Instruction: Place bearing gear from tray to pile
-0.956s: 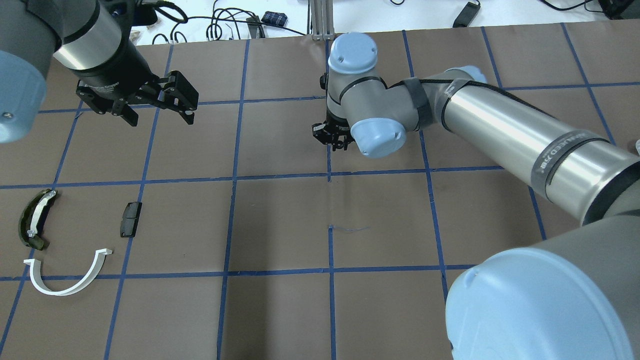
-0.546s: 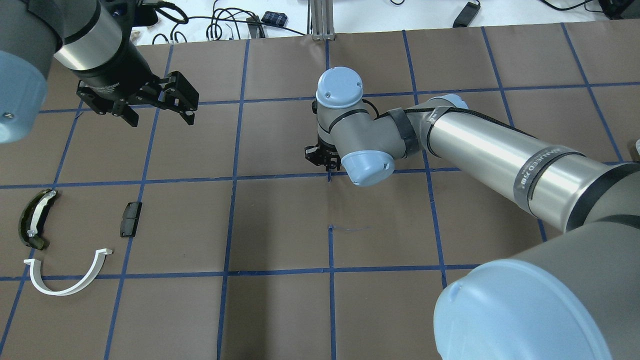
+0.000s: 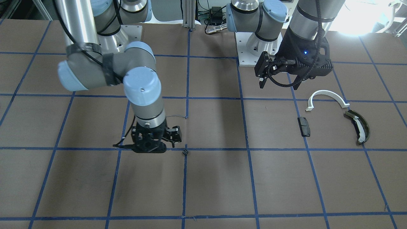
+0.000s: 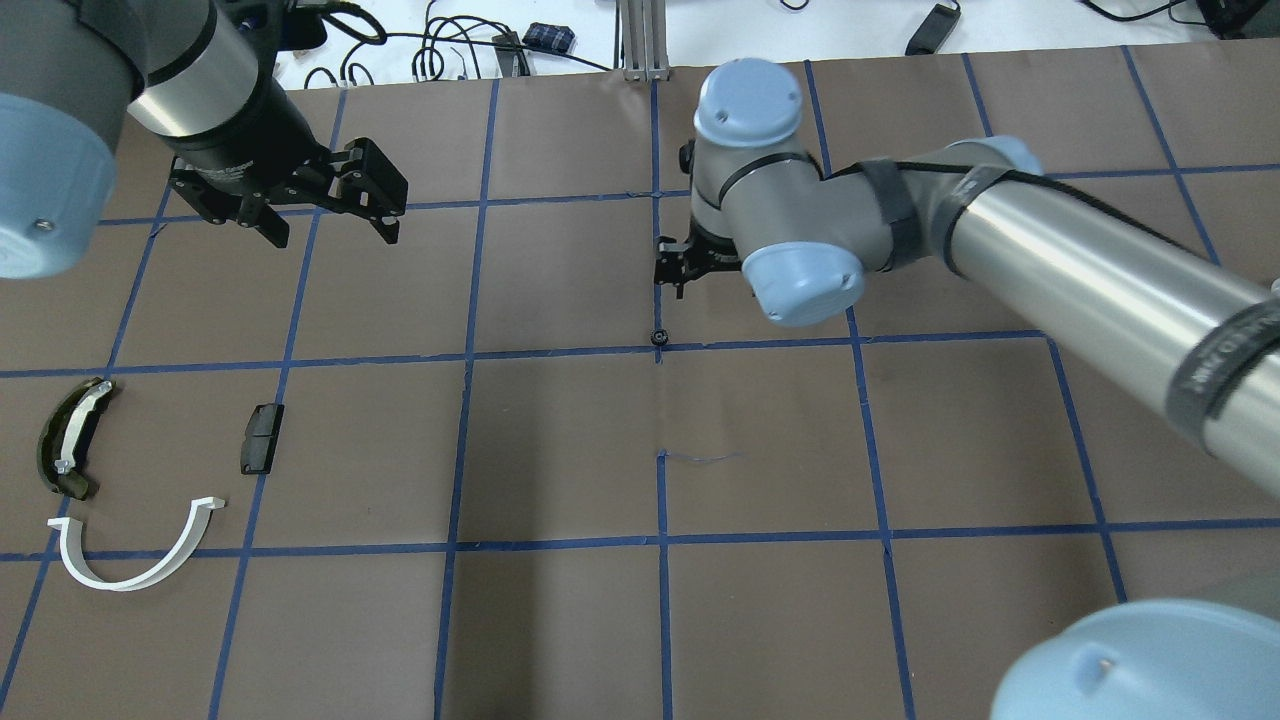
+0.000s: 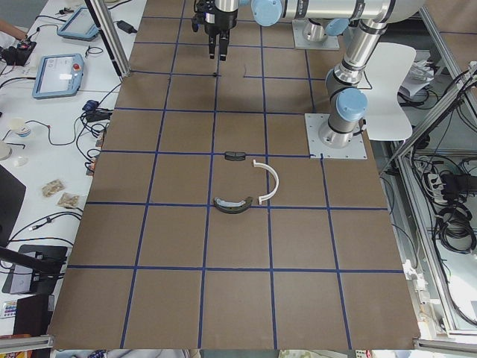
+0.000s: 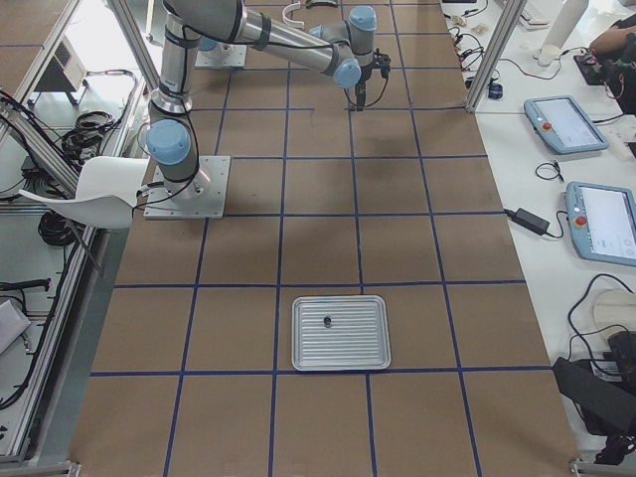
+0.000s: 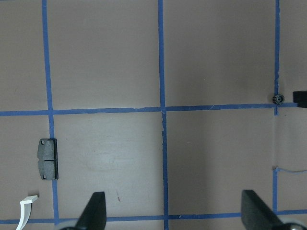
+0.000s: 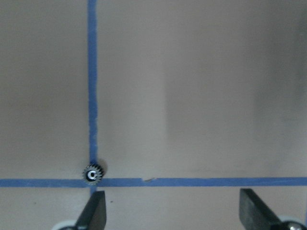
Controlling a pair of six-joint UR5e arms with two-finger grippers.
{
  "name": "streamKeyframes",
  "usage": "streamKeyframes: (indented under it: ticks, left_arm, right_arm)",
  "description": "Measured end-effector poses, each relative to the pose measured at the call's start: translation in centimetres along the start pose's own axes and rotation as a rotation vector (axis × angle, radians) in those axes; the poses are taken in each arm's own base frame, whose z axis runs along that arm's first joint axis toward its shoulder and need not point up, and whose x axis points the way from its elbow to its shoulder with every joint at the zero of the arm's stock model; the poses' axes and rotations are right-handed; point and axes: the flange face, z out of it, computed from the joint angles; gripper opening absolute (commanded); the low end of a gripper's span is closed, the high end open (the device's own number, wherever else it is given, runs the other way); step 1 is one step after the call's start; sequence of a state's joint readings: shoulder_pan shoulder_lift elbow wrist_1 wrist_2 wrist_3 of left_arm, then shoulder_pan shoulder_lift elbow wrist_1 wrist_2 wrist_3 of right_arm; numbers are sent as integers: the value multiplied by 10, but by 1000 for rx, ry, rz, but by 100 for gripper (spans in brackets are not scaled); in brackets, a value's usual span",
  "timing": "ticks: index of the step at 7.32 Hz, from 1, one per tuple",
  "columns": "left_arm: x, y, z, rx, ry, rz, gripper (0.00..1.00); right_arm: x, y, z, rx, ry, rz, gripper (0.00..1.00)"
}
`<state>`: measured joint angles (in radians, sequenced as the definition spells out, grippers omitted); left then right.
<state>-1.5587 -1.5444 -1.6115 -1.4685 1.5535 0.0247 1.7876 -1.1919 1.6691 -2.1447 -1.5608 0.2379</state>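
The bearing gear [image 4: 658, 338], a small black toothed wheel, lies on the table at a blue tape crossing; it also shows in the front view [image 3: 184, 152] and the right wrist view [image 8: 92, 174]. My right gripper [image 4: 680, 268] hovers just beyond it, open and empty [image 8: 175, 215]. The pile lies at the table's left: a white half-ring [image 4: 168, 568], an olive curved piece [image 4: 65, 440] and a black block [image 4: 262, 438]. My left gripper [image 4: 330, 222] is open and empty, held above the table beyond the pile.
A metal tray [image 6: 358, 343] with one small dark part [image 6: 326, 321] in it sits at the table's right end. Cables and devices lie past the far edge [image 4: 450, 45]. Blue tape lines grid the brown tabletop.
My right gripper dipped to the tape crossing, then pulled back and up; the gear now lies on the table there. My left gripper shifted slightly right.
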Motion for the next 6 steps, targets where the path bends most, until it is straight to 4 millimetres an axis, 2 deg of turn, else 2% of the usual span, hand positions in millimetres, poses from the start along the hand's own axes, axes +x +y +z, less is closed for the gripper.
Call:
streamKeyframes:
  ticks: [1,2,3,4,6]
  left_arm:
    - [8,-3,8,-13,4,-21,100]
    - [21,-12,25,-29,20,-66,100]
    - [39,-26,49,-35,50,-122,100]
    - [63,-41,80,-36,74,-160,100]
    - [131,-57,148,-24,89,-174,100]
  right_arm:
    - [41,-8,-40,23,7,32,100]
    - [82,-9,-70,22,17,62,100]
    - [125,-11,-87,9,31,58,100]
    - [182,-18,-96,2,52,31,100]
    - [326,-20,-105,-11,82,10,100]
